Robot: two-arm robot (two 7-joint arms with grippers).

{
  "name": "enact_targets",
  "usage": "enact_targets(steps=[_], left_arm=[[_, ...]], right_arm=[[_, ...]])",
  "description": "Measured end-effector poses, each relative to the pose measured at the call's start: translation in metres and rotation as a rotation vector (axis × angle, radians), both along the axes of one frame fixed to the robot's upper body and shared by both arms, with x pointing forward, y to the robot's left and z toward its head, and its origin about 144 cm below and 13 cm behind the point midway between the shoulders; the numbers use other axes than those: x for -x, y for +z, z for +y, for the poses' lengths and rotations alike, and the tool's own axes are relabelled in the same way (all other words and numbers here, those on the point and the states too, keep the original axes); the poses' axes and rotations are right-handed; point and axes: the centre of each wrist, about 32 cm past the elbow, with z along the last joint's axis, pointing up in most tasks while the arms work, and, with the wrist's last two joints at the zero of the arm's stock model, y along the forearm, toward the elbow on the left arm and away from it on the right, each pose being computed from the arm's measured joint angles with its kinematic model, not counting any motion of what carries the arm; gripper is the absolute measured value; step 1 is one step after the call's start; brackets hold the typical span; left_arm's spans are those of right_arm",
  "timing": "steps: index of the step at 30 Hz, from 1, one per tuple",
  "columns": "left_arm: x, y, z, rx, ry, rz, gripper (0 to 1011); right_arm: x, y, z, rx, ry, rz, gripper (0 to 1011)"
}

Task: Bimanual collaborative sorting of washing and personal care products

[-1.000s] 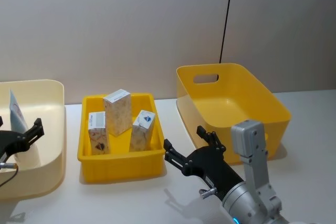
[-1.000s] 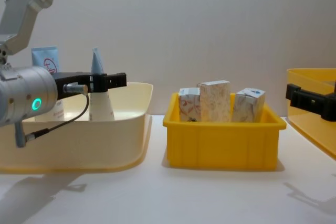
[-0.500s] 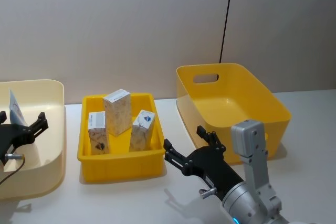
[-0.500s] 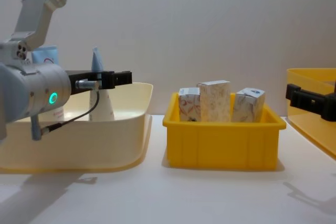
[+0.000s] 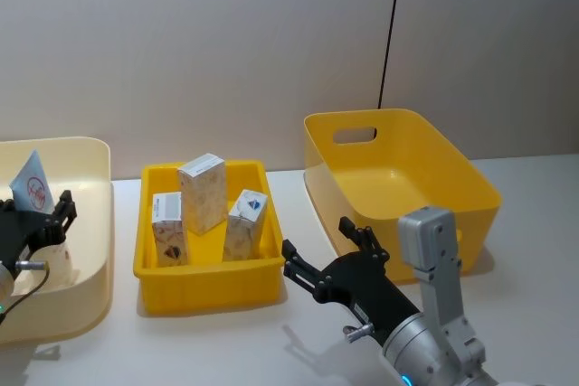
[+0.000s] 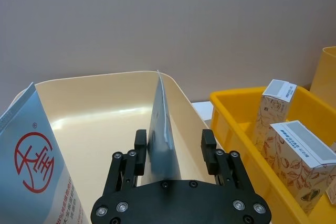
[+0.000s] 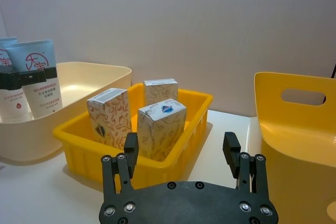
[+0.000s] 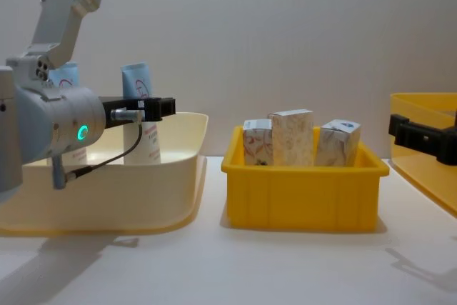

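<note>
Left pincer (image 6: 174,148) apart, straddling blue tube (image 6: 160,124) in cream bin (image 6: 105,85); right pincer (image 7: 181,153) apart, hovering above tabletop (image 7: 31,187) near boxes (image 7: 160,127).

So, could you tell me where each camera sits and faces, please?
Head: high, looking down over the table; right gripper shows.
Left wrist: behind the left gripper, facing a blue tube.
Right wrist: behind the right gripper, facing the boxes.
Chest: low, side-on across the table; left arm at left.
Both wrist views share the boxes.

Head camera looks down, chest level; both share the yellow tray (image 5: 208,287).
</note>
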Motion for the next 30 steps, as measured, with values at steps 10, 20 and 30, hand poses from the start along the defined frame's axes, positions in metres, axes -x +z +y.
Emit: enact_targets(steps=[10,20,30], left_arm=[[-0.001,0.000,-0.002,-0.001,0.002,0.002,351],[-0.002,0.000,-0.001,0.001,-0.007,0.001,219],[-0.003,0.002,0.011,0.049,-0.071,-0.048,219]], right_arm=[[0.000,0.000,0.000,0.000,0.000,0.000,1001],[0.000,0.000,0.000,0.000,0.000,0.000,1001],[0.000,0.000,0.000,0.000,0.000,0.000,1001]])
